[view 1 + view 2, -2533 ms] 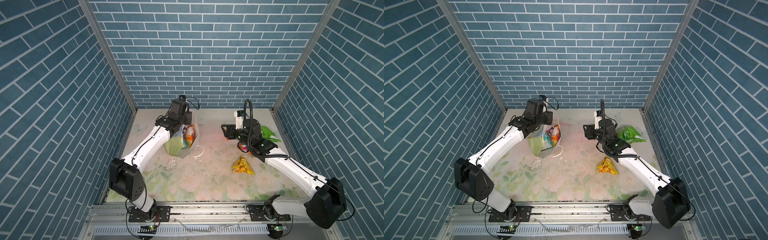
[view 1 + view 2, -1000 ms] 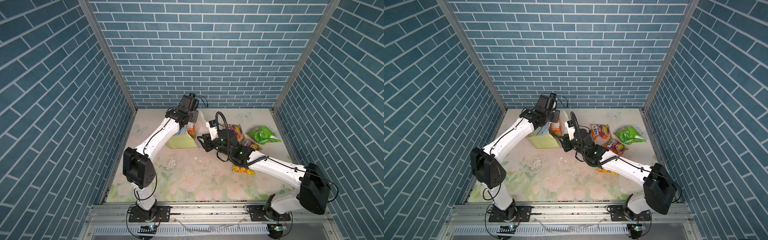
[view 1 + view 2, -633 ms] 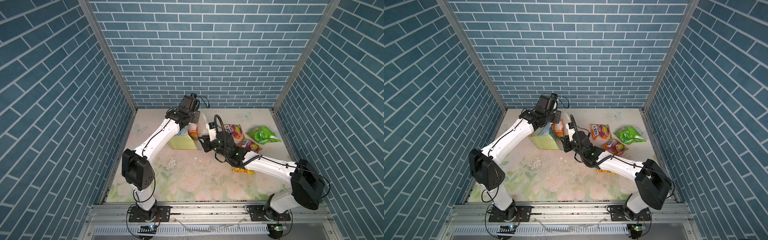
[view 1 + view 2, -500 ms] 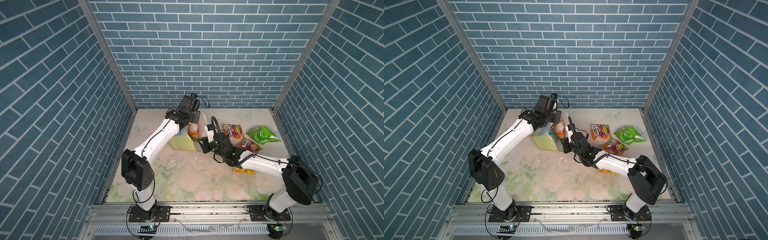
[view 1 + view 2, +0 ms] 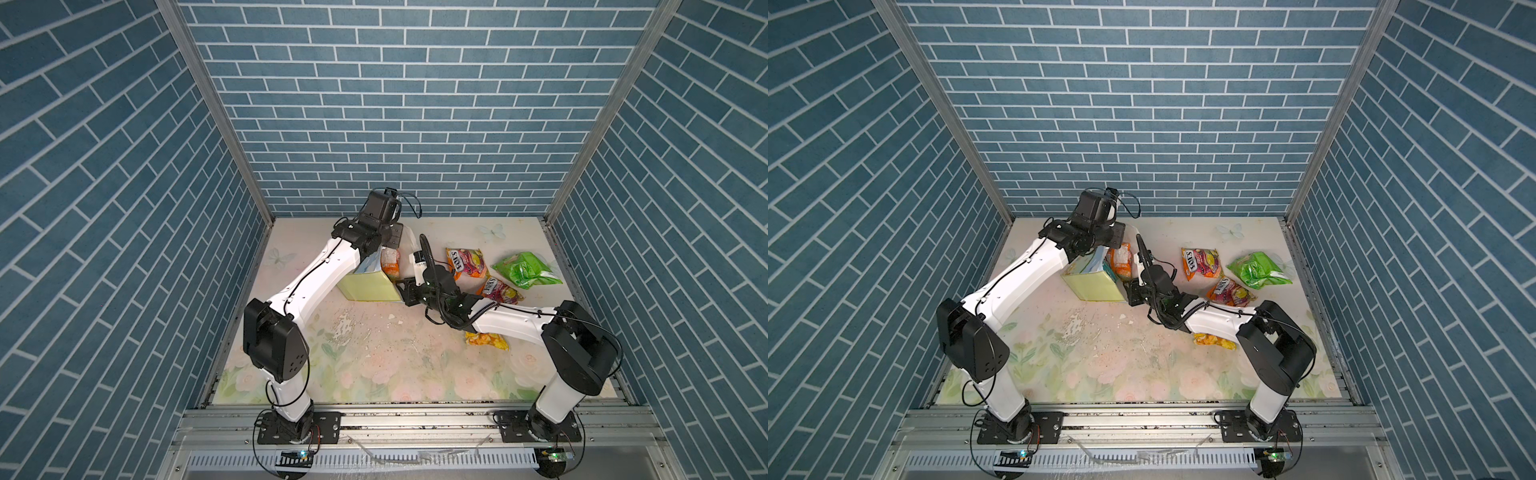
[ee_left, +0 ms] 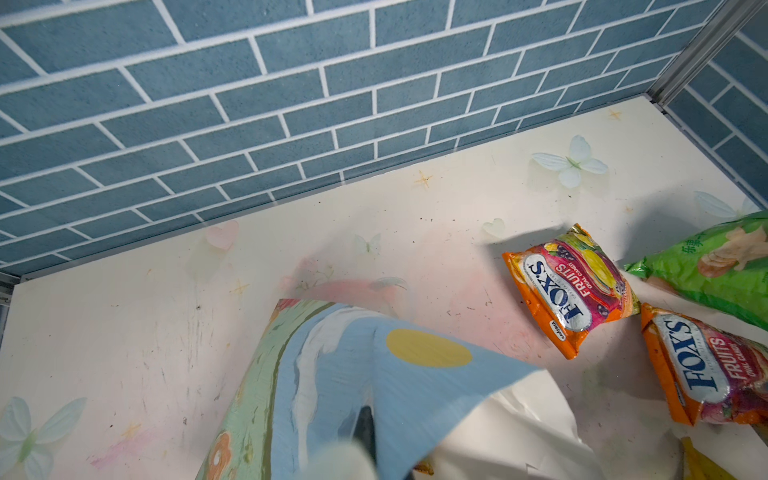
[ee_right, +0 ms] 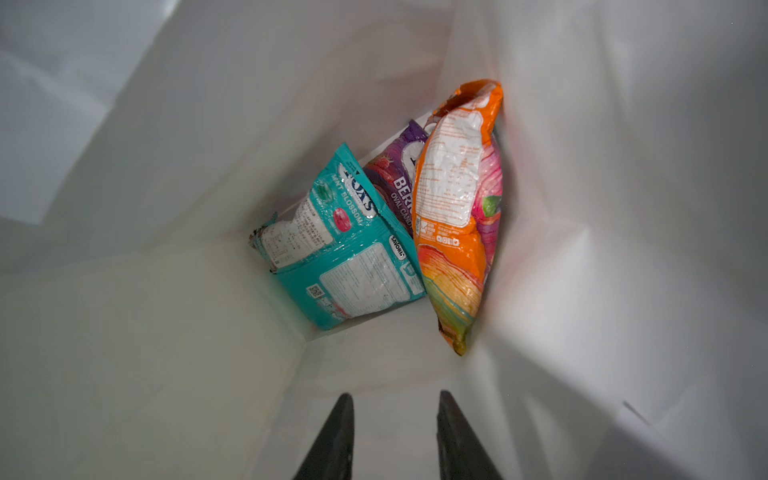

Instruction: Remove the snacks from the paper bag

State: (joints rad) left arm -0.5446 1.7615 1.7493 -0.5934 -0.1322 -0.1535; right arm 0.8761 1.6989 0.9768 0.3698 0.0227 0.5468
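The paper bag [image 5: 365, 287] [image 5: 1096, 286] lies on its side with its pale green side to the front and its mouth toward the right. My left gripper [image 5: 392, 241] is shut on the bag's painted upper wall [image 6: 415, 374] at the rim. My right gripper [image 7: 395, 397] reaches into the mouth, open and holding nothing. Deeper inside lie three snacks: a teal packet [image 7: 345, 249], a purple one [image 7: 395, 174] and an orange one [image 7: 457, 208] [image 5: 390, 262]. Outside lie two FOX'S packets [image 5: 465, 262] [image 5: 500, 289], a green packet [image 5: 525, 270] and a yellow-orange one [image 5: 486, 340].
The yellow-orange packet is partly under my right forearm [image 5: 511, 322]. Blue brick walls [image 5: 395, 124] close in the back and both sides of the floral table [image 5: 374, 365]. White flecks [image 5: 345, 328] lie in front of the bag.
My right gripper has come down and left from beside the loose packets into the bag's mouth. My left gripper still holds the bag's rim, hardly moved.
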